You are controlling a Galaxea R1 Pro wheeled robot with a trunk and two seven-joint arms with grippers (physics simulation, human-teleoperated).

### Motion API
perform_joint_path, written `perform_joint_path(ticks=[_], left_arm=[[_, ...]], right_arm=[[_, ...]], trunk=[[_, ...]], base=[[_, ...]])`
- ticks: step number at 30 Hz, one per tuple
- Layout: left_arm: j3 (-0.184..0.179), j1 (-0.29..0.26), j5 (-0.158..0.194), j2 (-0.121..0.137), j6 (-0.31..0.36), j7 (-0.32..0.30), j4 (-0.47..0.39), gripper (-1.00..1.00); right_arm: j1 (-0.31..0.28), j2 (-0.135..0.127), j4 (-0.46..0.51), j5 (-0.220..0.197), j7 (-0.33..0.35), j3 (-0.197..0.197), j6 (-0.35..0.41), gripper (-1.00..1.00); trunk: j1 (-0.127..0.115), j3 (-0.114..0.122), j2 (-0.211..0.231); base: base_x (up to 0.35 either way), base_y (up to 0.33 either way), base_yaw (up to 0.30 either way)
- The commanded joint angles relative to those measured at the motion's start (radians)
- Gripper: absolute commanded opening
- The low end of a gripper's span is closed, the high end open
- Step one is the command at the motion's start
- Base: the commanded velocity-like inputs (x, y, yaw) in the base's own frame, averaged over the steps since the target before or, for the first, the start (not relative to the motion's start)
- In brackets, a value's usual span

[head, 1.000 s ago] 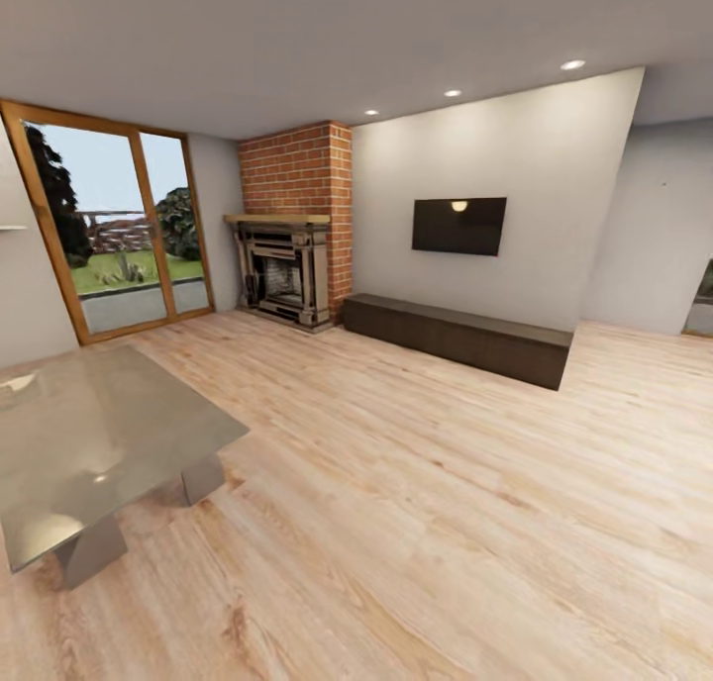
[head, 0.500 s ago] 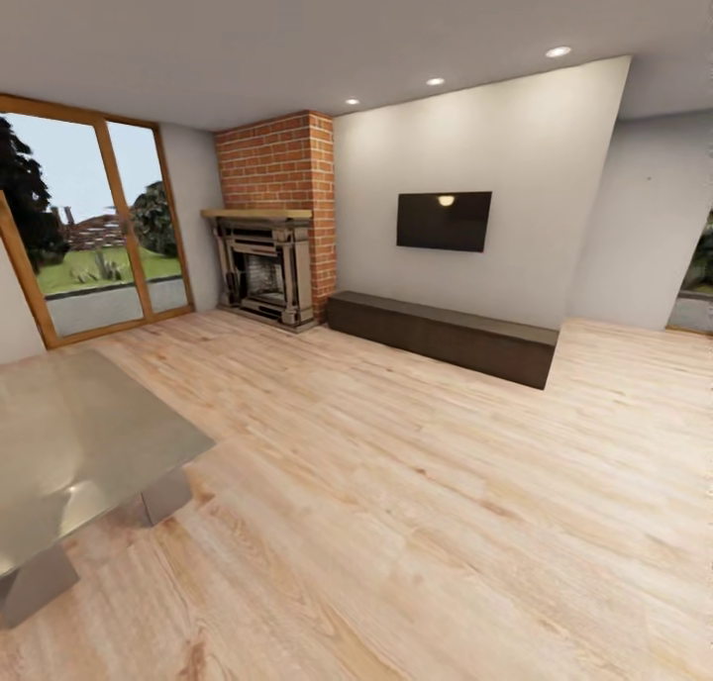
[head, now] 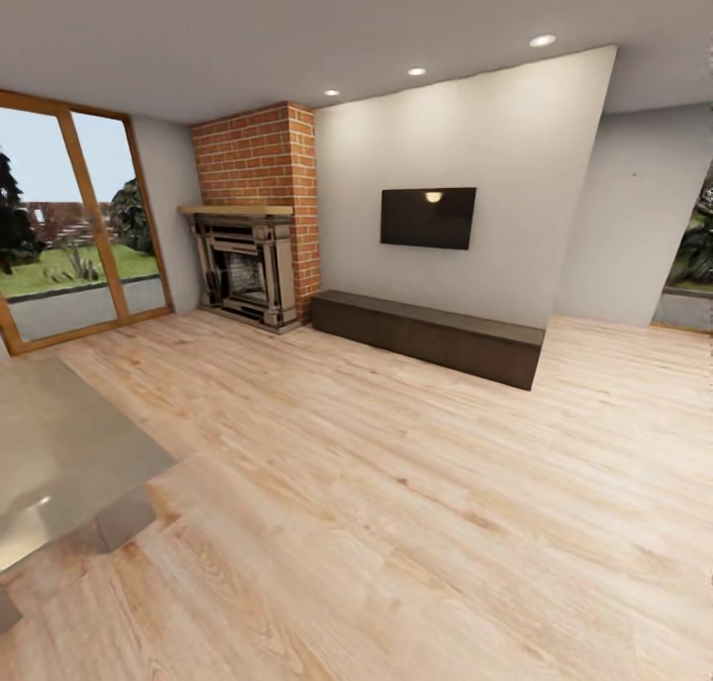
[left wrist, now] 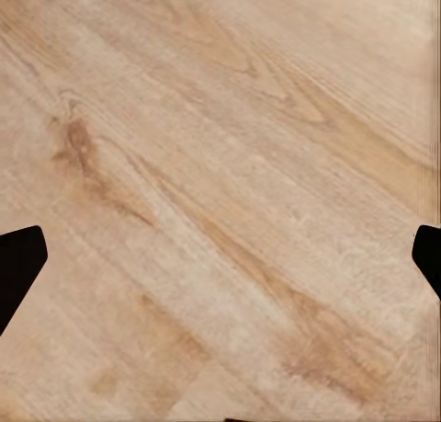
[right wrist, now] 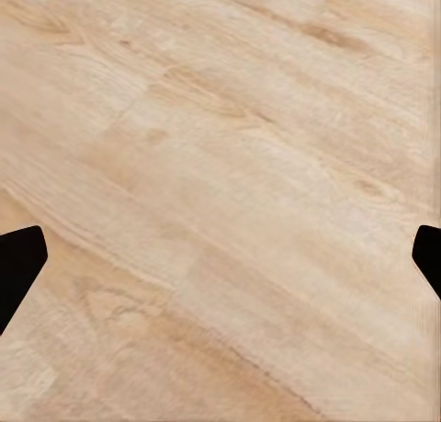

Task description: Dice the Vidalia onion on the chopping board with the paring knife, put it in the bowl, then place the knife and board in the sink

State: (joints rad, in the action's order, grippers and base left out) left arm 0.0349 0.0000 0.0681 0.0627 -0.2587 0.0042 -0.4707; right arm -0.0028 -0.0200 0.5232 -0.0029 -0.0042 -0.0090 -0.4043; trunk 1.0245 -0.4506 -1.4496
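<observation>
I am in a living room with light wooden plank flooring (head: pixel 416 483); the onion, sink, chopping board, paring knife, bowl and countertop are out of view. In the left wrist view my left gripper (left wrist: pixel 220 256) hangs open over bare floor planks, its dark fingertips (left wrist: pixel 18 266) at the two side edges with nothing between them. In the right wrist view my right gripper (right wrist: pixel 220 256) is likewise open above the floor, with one dark fingertip (right wrist: pixel 18 266) at each side.
A low glossy grey table (head: pixel 54 463) stands at the near left. A brick fireplace (head: pixel 248 255) fills the far corner, beside a long dark low cabinet (head: pixel 426 335) under a wall television (head: pixel 428 218). Glass doors (head: pixel 59 236) are on the left wall. Open floor lies ahead.
The whole head view has shifted leftward: the camera has turned to the right, so the table, fireplace and television sit further left in the picture. Nothing in the room has moved.
</observation>
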Motion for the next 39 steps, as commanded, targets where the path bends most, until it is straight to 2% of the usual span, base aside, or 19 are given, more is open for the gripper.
perform_joint_path(ticks=[1, 22, 39], left_arm=[[-0.001, 0.0, 0.007, 0.0, -0.002, 0.0, -0.001, 1.0], [-0.001, 0.0, 0.007, 0.0, -0.002, 0.0, -0.002, 1.0], [-0.001, 0.0, 0.007, 0.0, -0.002, 0.0, -0.002, 1.0]], right_arm=[[0.0, 0.0, 0.0, 0.0, 0.0, 0.0, -0.002, 1.0], [0.0, 0.0, 0.0, 0.0, 0.0, 0.0, -0.002, 1.0], [0.0, 0.0, 0.0, 0.0, 0.0, 0.0, -0.002, 1.0]], trunk=[[0.0, -0.001, 0.0], [0.0, -0.001, 0.0], [0.0, -0.001, 0.0]], base=[[0.273, -0.183, -0.12], [0.273, -0.164, -0.229], [0.285, -0.074, -0.244]])
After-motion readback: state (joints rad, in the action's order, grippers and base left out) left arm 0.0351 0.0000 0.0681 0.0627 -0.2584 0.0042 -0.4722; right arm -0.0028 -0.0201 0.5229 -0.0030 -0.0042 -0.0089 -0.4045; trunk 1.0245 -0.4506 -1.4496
